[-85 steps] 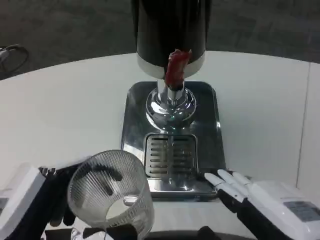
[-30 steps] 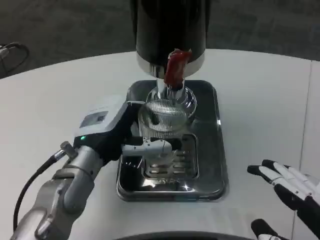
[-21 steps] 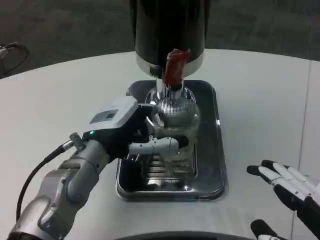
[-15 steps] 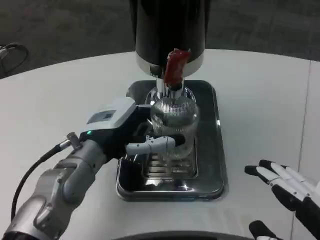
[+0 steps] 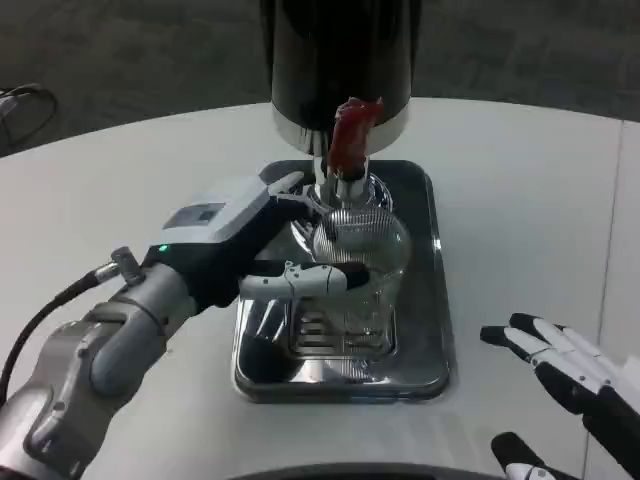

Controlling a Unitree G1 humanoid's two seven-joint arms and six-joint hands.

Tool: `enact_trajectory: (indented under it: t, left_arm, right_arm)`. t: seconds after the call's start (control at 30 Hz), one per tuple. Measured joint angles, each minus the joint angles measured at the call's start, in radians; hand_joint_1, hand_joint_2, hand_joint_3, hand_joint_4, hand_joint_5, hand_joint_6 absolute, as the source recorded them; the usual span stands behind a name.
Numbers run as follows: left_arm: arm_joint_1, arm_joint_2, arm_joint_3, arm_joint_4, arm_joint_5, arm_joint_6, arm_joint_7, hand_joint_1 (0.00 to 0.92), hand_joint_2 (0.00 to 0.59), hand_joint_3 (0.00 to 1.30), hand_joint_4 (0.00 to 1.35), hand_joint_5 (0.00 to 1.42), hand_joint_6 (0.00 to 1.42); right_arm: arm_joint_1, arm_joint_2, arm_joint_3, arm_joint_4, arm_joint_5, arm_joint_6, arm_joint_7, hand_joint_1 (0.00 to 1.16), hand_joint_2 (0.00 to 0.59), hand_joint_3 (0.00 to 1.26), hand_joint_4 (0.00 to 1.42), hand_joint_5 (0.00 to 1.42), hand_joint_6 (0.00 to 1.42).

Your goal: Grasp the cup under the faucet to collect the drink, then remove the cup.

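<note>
Having set the cup (image 5: 360, 262) beneath the red tap (image 5: 348, 135) to catch drink, the left hand (image 5: 262, 255) lets it go; the right hand (image 5: 560, 365) waits, fingers spread.

The dispenser (image 5: 340, 60) looms over the tray (image 5: 432, 300); table (image 5: 520, 220) rightward lies open.

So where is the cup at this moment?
In the head view, the cup sits mid-frame, released by the left hand, over the metal drip tray and just below the red faucet handle.
</note>
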Motion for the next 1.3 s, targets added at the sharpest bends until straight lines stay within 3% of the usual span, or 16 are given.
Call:
enact_trajectory:
  t: [0.27, 0.7, 0.8, 0.97, 1.13, 1.3]
  left_arm:
    - [0.039, 0.048, 0.047, -0.081, -0.047, -0.038, -0.033, 0.065, 0.083, 0.47, 0.01, 0.17, 0.25]
    - [0.14, 0.103, 0.163, -0.179, -0.13, -0.081, -0.042, 0.064, 0.08, 0.47, 0.04, 0.18, 0.25]
    - [0.173, 0.115, 0.2, -0.2, -0.161, -0.081, -0.046, 0.045, 0.082, 0.4, 0.08, 0.2, 0.26]
    - [0.231, 0.112, 0.275, -0.249, -0.243, -0.086, -0.046, 0.003, 0.097, 0.37, 0.17, 0.25, 0.27]
    - [0.289, 0.063, 0.372, -0.335, -0.422, -0.084, -0.05, 0.0, 0.1, 0.35, 0.23, 0.31, 0.26]
    - [0.295, 0.037, 0.426, -0.437, -0.625, 0.008, -0.121, 0.0, 0.095, 0.28, 0.23, 0.31, 0.22]
  right_arm:
    - [-0.012, -0.007, 0.019, 0.0, -0.022, 0.035, 0.0, 0.32, 0.495, 0.09, 0.0, 0.0, 0.06]
    - [-0.036, -0.05, 0.063, 0.0, -0.041, 0.123, 0.0, 0.33, 0.493, 0.1, 0.0, 0.0, 0.08]
    - [-0.05, -0.064, 0.075, 0.0, -0.042, 0.141, -0.003, 0.33, 0.493, 0.1, 0.0, 0.0, 0.08]
    - [-0.055, -0.078, 0.085, 0.0, -0.044, 0.16, -0.009, 0.34, 0.493, 0.11, 0.0, 0.0, 0.08]
    - [-0.057, -0.083, 0.093, 0.0, -0.05, 0.178, -0.015, 0.34, 0.493, 0.11, 0.0, 0.0, 0.08]
    - [-0.054, -0.086, 0.1, 0.0, -0.055, 0.18, -0.024, 0.34, 0.493, 0.11, 0.0, 0.0, 0.08]
